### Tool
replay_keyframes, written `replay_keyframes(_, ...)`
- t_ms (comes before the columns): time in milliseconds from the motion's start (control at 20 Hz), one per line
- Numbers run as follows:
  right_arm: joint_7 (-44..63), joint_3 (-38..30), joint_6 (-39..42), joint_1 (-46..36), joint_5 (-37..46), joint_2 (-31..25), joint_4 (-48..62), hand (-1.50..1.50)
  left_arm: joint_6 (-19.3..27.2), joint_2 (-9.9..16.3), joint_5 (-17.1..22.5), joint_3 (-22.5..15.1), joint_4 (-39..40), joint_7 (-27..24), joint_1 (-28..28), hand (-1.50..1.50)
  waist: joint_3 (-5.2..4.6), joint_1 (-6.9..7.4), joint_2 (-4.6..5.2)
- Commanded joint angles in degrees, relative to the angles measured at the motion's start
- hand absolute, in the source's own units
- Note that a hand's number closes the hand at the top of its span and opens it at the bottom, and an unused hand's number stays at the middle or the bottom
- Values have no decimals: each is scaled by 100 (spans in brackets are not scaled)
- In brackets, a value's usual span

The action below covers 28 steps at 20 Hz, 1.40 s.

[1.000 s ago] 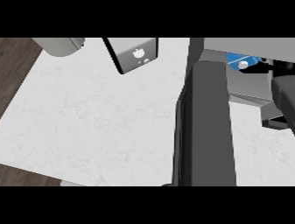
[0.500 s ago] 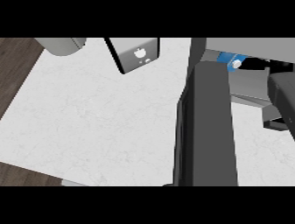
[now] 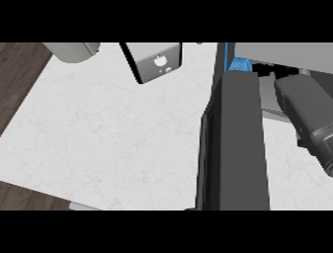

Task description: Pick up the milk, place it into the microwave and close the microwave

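Note:
The microwave (image 3: 300, 53) stands at the right, and its dark door (image 3: 234, 148) swings open toward me across the middle of the view. My right forearm (image 3: 314, 118) reaches up into the opening. Only a little of the black right hand (image 3: 268, 72) shows past the wrist. A blue part of the milk (image 3: 239, 64) peeks out just left of it, at the door's top edge, and my right hand is curled round the milk. The rest of the carton is hidden by the hand and the door. No left hand appears in the view.
A grey box with a white logo (image 3: 158, 64) stands at the back of the white counter (image 3: 103, 133). A grey rounded object (image 3: 70, 49) sits at the back left. Wooden floor (image 3: 5, 84) lies beyond the counter's left edge.
My right forearm has shifted left and further into the microwave. The blue milk has moved left with the hand, now against the door's top edge.

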Motion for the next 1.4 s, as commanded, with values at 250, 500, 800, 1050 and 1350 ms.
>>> replay_keyframes(250, 439, -29, -553, -502, 2, 585, -66, -150, -39, 155, -17, -37, 199, 145, -68, -150, -8, -56, -88)
replay_keyframes(500, 375, -107, -739, -556, -21, 664, -152, -150, -185, -112, -265, -262, 384, 6, -28, -150, -17, -154, -107)
replay_keyframes(800, 52, -330, -818, -321, -176, 504, -282, -150, -266, -229, -369, -414, 430, 28, 68, -150, -10, -412, -179)
replay_keyframes(1050, -115, -222, -543, -22, -44, 277, -195, -150, -366, -544, -756, -570, 336, -145, 243, -150, -15, -533, -242)
replay_keyframes(1350, -369, -392, -20, 217, -232, 319, -219, -150, -648, -795, -1065, -984, 497, -324, 150, -150, -16, -710, -296)
